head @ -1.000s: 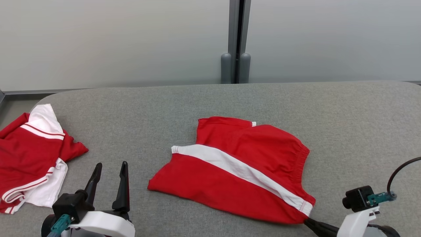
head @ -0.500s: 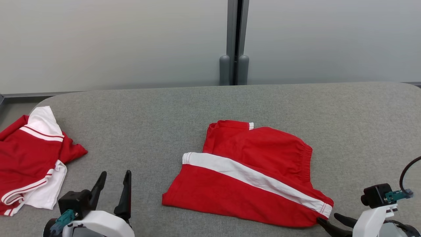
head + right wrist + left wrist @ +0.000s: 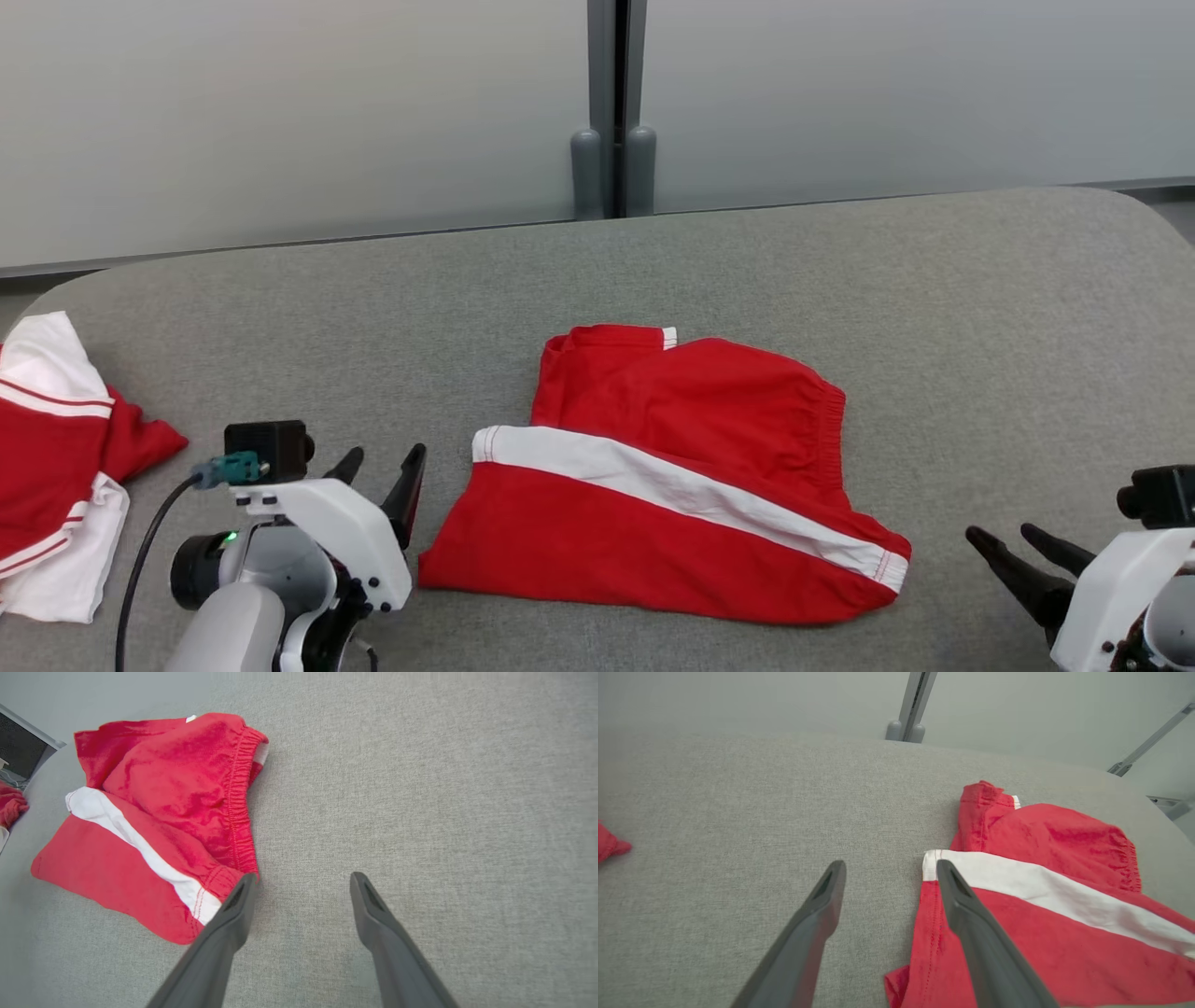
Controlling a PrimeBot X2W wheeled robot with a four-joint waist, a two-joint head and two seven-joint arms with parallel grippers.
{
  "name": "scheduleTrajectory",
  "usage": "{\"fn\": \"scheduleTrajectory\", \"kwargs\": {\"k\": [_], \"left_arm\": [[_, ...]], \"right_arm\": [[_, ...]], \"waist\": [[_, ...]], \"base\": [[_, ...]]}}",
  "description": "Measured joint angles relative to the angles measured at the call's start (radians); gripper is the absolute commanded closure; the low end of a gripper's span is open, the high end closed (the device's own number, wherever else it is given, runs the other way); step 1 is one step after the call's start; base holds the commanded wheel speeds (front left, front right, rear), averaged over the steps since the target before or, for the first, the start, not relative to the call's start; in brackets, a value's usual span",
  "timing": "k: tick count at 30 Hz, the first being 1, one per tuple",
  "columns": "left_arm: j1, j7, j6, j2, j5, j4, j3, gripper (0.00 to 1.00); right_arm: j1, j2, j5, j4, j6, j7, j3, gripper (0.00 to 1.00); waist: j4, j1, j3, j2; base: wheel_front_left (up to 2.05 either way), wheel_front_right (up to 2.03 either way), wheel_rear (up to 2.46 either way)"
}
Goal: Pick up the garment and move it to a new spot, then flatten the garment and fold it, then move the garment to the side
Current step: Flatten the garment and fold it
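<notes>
The garment (image 3: 672,467), red shorts with a white side stripe, lies folded on the grey table (image 3: 840,280). My left gripper (image 3: 386,455) stands open just off its left edge. In the left wrist view the left gripper (image 3: 891,863) has its right finger over the hem of the garment (image 3: 1041,905), and nothing sits between the fingers. My right gripper (image 3: 999,532) is open and a little to the right of the garment's near right corner. In the right wrist view the right gripper (image 3: 303,875) is over bare table, beside the garment (image 3: 154,812).
A second red and white garment (image 3: 47,467) lies crumpled at the table's left edge; its edge also shows as red cloth (image 3: 609,842) and red cloth (image 3: 11,805). A grey partition post (image 3: 613,168) stands behind the table's far edge. Bare table stretches to the right and back.
My right gripper has opened, let go of the garment's near right corner and drawn back to the right. My left gripper has come closer to the garment's left edge. The camera has turned.
</notes>
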Motion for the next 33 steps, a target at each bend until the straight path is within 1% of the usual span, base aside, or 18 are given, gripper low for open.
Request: {"fn": "scheduleTrajectory", "kwargs": {"k": [4,6,9,12,18,22,23,24,25,26,33], "left_arm": [[-0.057,0.096,-0.01,-0.03,-0.062,0.049,-0.002,0.0],[-0.086,0.133,-0.008,-0.031,-0.068,0.09,-0.006,0.0],[-0.132,0.157,-0.006,-0.038,-0.092,0.144,0.005,0.0],[-0.17,0.181,-0.019,-0.052,-0.107,0.2,0.0,0.0],[-0.237,0.195,-0.055,-0.051,-0.131,0.307,0.002,0.0],[-0.259,0.199,-0.086,-0.058,-0.152,0.356,0.001,0.0],[-0.264,0.196,-0.089,-0.06,-0.155,0.366,-0.002,0.03],[-0.27,0.194,-0.094,-0.061,-0.155,0.374,-0.004,0.25],[-0.279,0.184,-0.099,-0.061,-0.156,0.389,-0.007,0.77],[-0.281,0.183,-0.107,-0.062,-0.156,0.394,-0.011,1.0],[-0.29,0.14,-0.132,-0.065,-0.166,0.388,-0.032,1.0]], "right_arm": [[0.002,0.002,-0.024,-0.028,0.0,-0.007,-0.05,0.0],[0.005,0.005,-0.04,-0.04,0.0,-0.008,-0.066,0.0],[0.007,0.021,-0.053,-0.056,0.0,-0.007,-0.085,0.0],[0.007,0.033,-0.066,-0.063,0.0,-0.007,-0.1,0.0],[0.007,0.057,-0.09,-0.072,0.0,0.002,-0.119,0.0],[0.007,0.072,-0.103,-0.075,0.0,0.01,-0.126,0.0],[0.007,0.074,-0.105,-0.075,0.0,0.01,-0.129,0.0],[0.007,0.076,-0.109,-0.075,0.0,0.011,-0.132,0.0],[0.007,0.082,-0.114,-0.073,0.0,0.011,-0.136,0.0],[0.007,0.085,-0.117,-0.072,0.0,0.012,-0.138,0.0],[0.016,0.102,-0.127,-0.067,0.0,0.018,-0.148,0.0]], "waist": [[-0.032,0.0,0.023,0.0],[-0.048,0.0,0.037,0.0],[-0.07,0.0,0.062,0.0],[-0.09,0.0,0.084,0.0],[-0.121,0.0,0.116,0.0],[-0.128,0.0,0.123,0.0],[-0.128,0.0,0.124,0.0],[-0.127,0.0,0.124,0.0],[-0.123,0.0,0.124,0.0],[-0.121,0.0,0.123,0.0],[-0.094,0.0,0.103,0.0]], "base": [[0.0,0.0,0.0],[0.0,0.0,0.0],[0.0,0.0,0.0],[0.0,0.0,0.0],[0.0,0.0,0.0],[0.0,0.0,0.0],[0.0,0.0,0.0],[0.0,0.0,0.0],[0.0,0.0,0.0],[0.0,0.0,0.0],[0.0,0.0,0.0]]}}
